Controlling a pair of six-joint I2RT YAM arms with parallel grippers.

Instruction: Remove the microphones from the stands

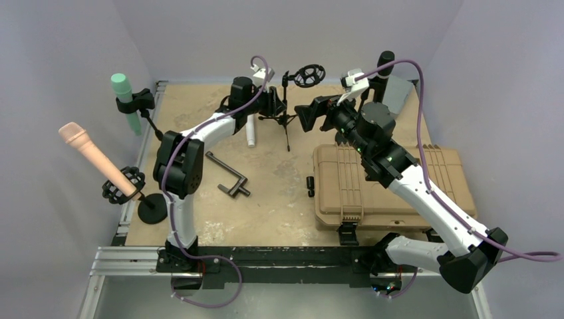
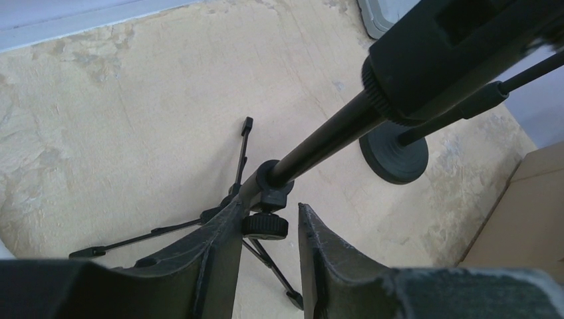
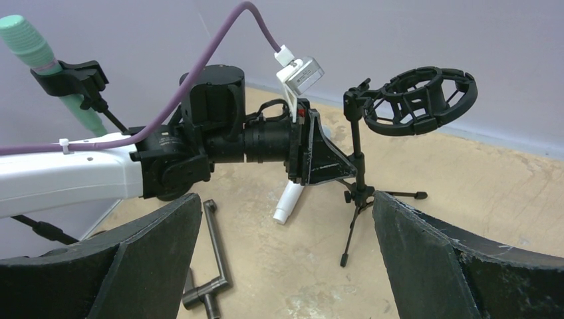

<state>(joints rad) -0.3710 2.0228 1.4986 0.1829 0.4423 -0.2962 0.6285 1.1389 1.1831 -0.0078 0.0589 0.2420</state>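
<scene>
While looking down from the top view, seeing a worn tan tabletop (image 1: 279,193), blotched paler in places and boxed in by plain lavender-grey walls (image 1: 66,40) at the left, top and right of the frame. Finding the white microphone (image 1: 251,133) lying flat on that surface in the upper middle, just below the left arm (image 1: 199,133) and apart from any holder. Noting the tripod stand (image 1: 286,119) standing just to the right of it, carrying an empty black shock mount (image 1: 309,75). Catching the left gripper (image 1: 278,103) at the stand with jaws apart. From the left wrist view, seeing its fingers (image 2: 216,246) straddling the clamp knob (image 2: 265,226), the one at frame left seeming to touch the pole (image 2: 319,139), the other clear of it. Seeing the right gripper (image 1: 309,114) spread wide just right of the stand, holding nothing.

Picking out, along the left edge, a green microphone (image 1: 123,93) clipped in a black holder and a peach microphone (image 1: 93,156) tilting in its own mount on a round-based stand (image 1: 151,209). Spotting a tan hard case (image 1: 392,189) filling the lower right of the tabletop, and a dark metal crank (image 1: 226,176) lying on the bare surface left of it.
</scene>
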